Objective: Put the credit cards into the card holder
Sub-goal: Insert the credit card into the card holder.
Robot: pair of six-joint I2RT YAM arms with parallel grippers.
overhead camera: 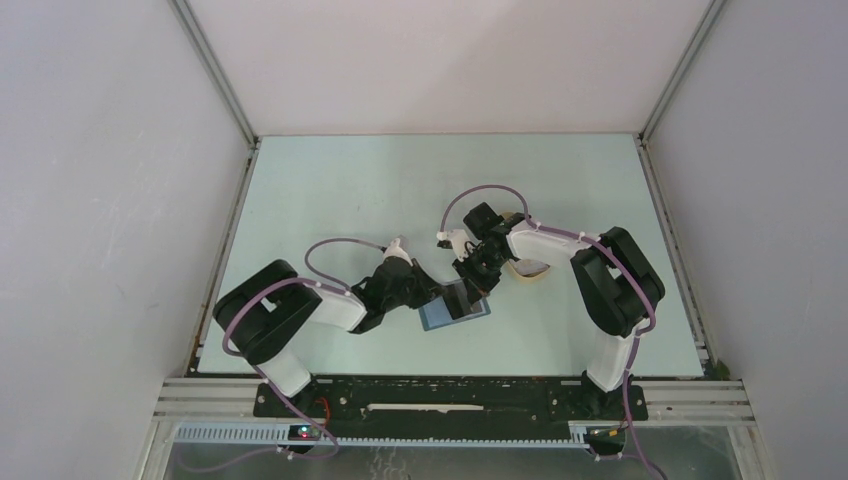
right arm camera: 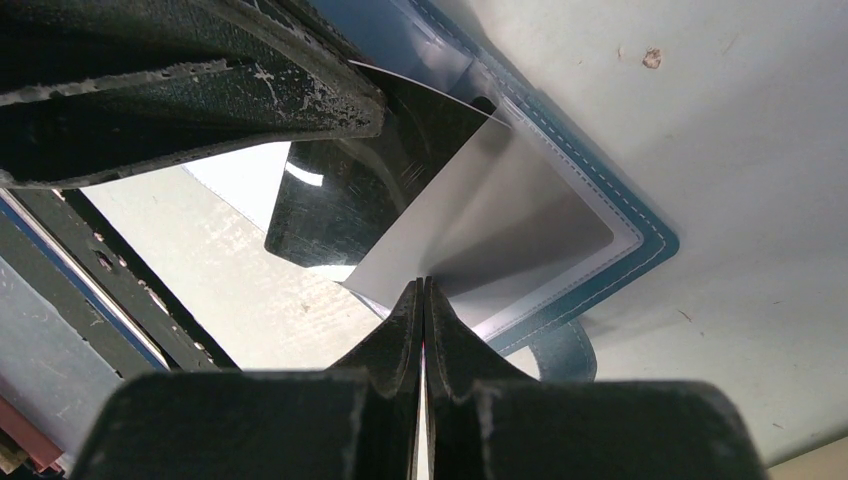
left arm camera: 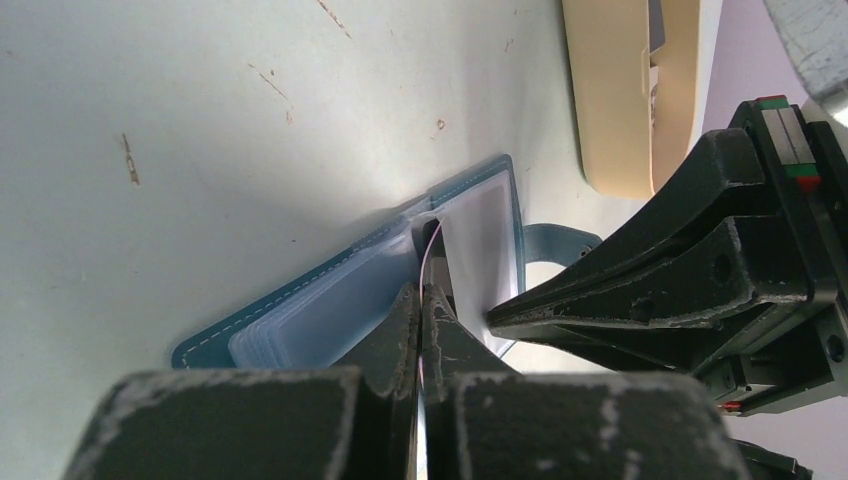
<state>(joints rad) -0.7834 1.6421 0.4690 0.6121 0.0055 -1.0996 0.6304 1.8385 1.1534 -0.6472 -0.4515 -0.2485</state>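
Observed: the card holder (overhead camera: 455, 308) lay opened flat on the table (overhead camera: 350, 190), just below centre of the overhead view, with the beige tray (overhead camera: 530, 270) near it to the right.

The left gripper (left arm camera: 421, 292) was clenched on a thin pale leaf at the fold of the holder, apparently one of its pocket sleeves. The right gripper (right arm camera: 421, 287) was clamped on the lower edge of the holder's whitish-grey pocket page. A dark glossy sheet (right arm camera: 340, 210) lay beside it, under the left fingers. Whether this was a card or a sleeve could not be determined.

Assessment: a card would be light, thin and stiff with a slick face, so it is best pinched on the edge opposite the pocket. The sleeves looked soft and limp and likely to buckle, so they need holding near the mouth. The snap tab (right arm camera: 560, 350) lay loose at the holder's lower edge.
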